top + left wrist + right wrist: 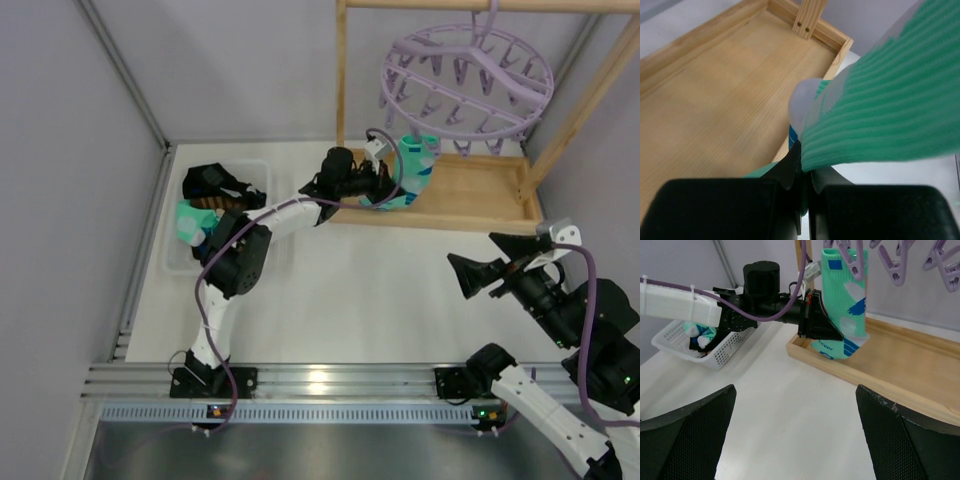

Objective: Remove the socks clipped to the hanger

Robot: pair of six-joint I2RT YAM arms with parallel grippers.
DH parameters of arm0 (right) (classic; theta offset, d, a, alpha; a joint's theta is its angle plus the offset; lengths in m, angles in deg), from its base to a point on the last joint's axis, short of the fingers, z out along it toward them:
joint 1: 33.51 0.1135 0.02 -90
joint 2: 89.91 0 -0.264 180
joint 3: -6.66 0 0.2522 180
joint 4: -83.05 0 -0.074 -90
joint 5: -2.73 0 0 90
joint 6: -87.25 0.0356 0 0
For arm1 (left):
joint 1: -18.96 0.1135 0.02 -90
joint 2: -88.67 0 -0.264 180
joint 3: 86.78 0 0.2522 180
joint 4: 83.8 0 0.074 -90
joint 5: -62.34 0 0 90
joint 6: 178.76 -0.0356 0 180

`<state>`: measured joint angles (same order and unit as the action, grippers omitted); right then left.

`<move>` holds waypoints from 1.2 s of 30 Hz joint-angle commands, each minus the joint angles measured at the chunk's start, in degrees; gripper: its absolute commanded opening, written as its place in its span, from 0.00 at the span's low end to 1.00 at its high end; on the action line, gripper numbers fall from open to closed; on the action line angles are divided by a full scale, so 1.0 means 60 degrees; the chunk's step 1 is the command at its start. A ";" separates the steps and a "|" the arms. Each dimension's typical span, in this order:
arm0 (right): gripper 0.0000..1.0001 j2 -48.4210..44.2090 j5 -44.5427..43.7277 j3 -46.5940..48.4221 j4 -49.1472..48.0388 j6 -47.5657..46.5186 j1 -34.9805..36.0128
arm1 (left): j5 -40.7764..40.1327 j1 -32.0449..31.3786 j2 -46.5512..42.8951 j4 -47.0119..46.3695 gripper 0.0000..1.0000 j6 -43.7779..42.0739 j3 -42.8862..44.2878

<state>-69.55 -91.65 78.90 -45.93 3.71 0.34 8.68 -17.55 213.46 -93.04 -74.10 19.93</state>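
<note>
One mint-green sock (pixel 416 168) with white and blue patches hangs from a clip (pixel 858 264) of the pale-purple round hanger (pixel 466 78). It hangs over the wooden rack's base. My left gripper (pixel 386 188) is shut on the sock's lower part. The left wrist view shows the ribbed green fabric (pixel 885 110) pinched between the black fingers (pixel 790 172). The right wrist view shows the sock (pixel 845 300) still clipped, with the left gripper (pixel 819 329) on its side. My right gripper (pixel 464 277) is open and empty over the table at the right, well apart from the sock.
A white basket (pixel 178 258) at the left holds several removed socks, dark and mint-green (pixel 210 190). The wooden rack's tray base (pixel 480 195) and its posts (pixel 341 70) stand under and beside the hanger. Grey walls close the left and back.
</note>
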 commanded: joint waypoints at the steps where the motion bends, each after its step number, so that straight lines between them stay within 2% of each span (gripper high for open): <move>1: 1.00 0.0093 0.0144 -0.0049 -0.0467 -0.0081 -0.0031 | -0.0518 -0.0125 -0.1608 -0.0692 0.00 0.0062 0.0096; 7: 1.00 0.0122 -0.0177 0.0024 -0.0701 0.0328 -0.0031 | -0.1220 -0.0140 -0.3248 -0.0678 0.00 0.1071 -0.1177; 11: 0.99 0.0473 -0.1114 0.0389 -0.0818 0.0754 -0.0031 | -0.1500 -0.0184 -0.4419 -0.0678 0.00 0.1936 -0.3063; 16: 0.99 0.1732 -0.1086 0.1165 -0.1081 0.1250 -0.0031 | -0.1777 -0.0491 -0.5182 -0.0678 0.00 0.2289 -0.4634; 19: 0.99 0.2523 -0.1218 0.1517 -0.1388 0.1617 -0.0031 | -0.2874 -0.1047 -0.5767 -0.0678 0.00 0.2086 -0.5528; 21: 0.99 0.3152 -0.1116 0.1737 -0.1492 0.1619 -0.0016 | -0.4148 -0.1705 -0.5901 -0.0678 0.00 0.1793 -0.5880; 26: 0.99 0.4587 -0.1012 0.2791 -0.1522 0.1253 -0.0031 | -0.5936 -0.3402 -0.5901 -0.0678 0.00 0.1162 -0.6072; 28: 0.98 0.4882 -0.1318 0.3172 -0.1405 0.1093 -0.0031 | -0.7282 -0.3829 -0.5858 -0.0663 0.00 0.1001 -0.6087; 30: 0.93 0.5277 -0.2138 0.3494 -0.1142 0.1004 -0.0031 | -0.8785 -0.4459 -0.5770 -0.0605 0.00 0.0840 -0.6029; 32: 0.87 0.5671 -0.2796 0.3685 -0.0922 0.0902 -0.0031 | -0.9685 -0.5046 -0.5696 -0.0517 0.00 0.0751 -0.5897; 36: 0.76 0.6434 -0.3005 0.4562 -0.0352 0.0740 -0.0031 | -1.1692 -0.5735 -0.5229 0.0185 0.00 0.0371 -0.5020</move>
<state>-33.27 -105.64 101.13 -50.35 9.46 0.34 -47.97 -49.68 181.02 -94.20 -69.10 -14.69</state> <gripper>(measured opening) 0.773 0.035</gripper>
